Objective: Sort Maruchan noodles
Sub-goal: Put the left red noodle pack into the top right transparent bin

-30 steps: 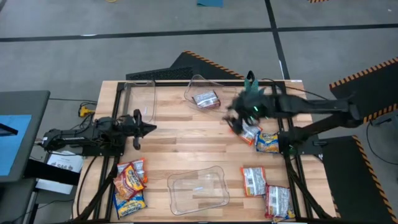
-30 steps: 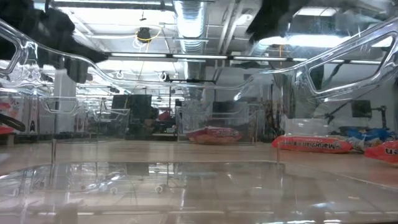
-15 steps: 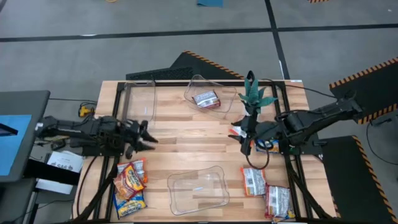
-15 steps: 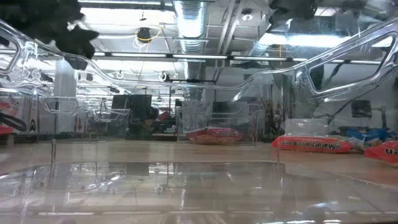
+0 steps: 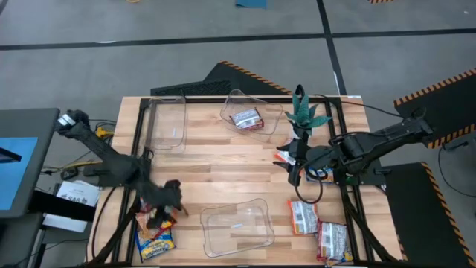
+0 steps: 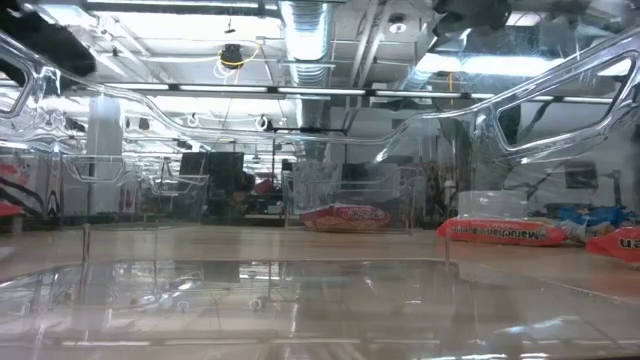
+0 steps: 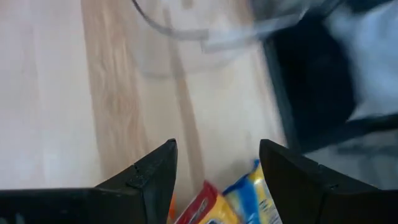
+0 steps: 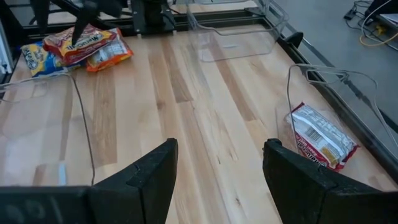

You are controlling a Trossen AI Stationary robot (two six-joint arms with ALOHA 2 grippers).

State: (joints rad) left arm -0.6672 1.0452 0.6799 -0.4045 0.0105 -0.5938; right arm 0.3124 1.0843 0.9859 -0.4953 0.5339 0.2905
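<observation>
Three clear bins (image 5: pixel 236 227) on the surface (image 5: pixel 216 167): two along the far edge, one at the near edge. One noodle packet (image 5: pixel 246 118) in the far middle bin. Pile of packets (image 5: pixel 155 225) at near left, left end effector (image 5: pixel 167 211) right above. More packets (image 5: pixel 303 216) scattered near right, right end effector (image 5: pixel 291 165) hovering mid-right.

Wooden table (image 5: pixel 223 167) with a black frame, sitting on a grey floor with black tape lines. Three clear plastic bins on it: a rectangular one (image 5: pixel 166 119) at the far left corner, a tilted one (image 5: pixel 256 104) at the far middle, another (image 5: pixel 236 227) at the near edge. Small green plant (image 5: pixel 303 110) by the far right. Black-and-yellow hazard-striped mat (image 5: pixel 439 104) off to the right.
</observation>
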